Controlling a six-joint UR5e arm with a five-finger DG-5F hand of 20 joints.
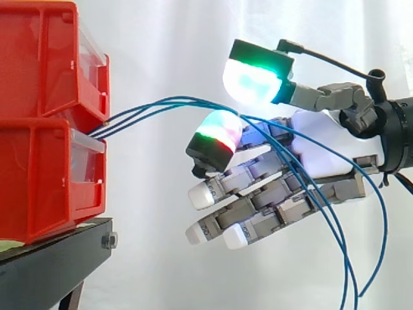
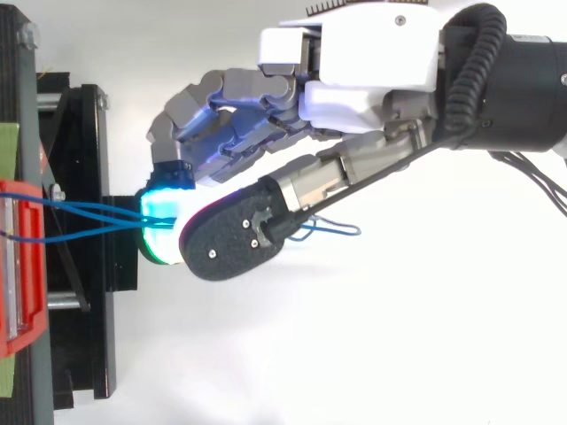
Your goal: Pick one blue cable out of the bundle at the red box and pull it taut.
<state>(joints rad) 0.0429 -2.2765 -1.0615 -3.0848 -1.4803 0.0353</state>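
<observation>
Near the red bins [image 1: 45, 129], blue cables [image 1: 122, 118] across the hand's [image 1: 322, 155] relaxed fingers [image 1: 216, 139]

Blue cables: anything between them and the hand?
Nothing visible. The blue cables run free from the red bins and lie across a fingertip of the hand, with its thumb pad above them.

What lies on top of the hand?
Blue cables from the red box cross the hand's glowing fingertip and hang over its palm. The thumb covers that crossing from above.
</observation>
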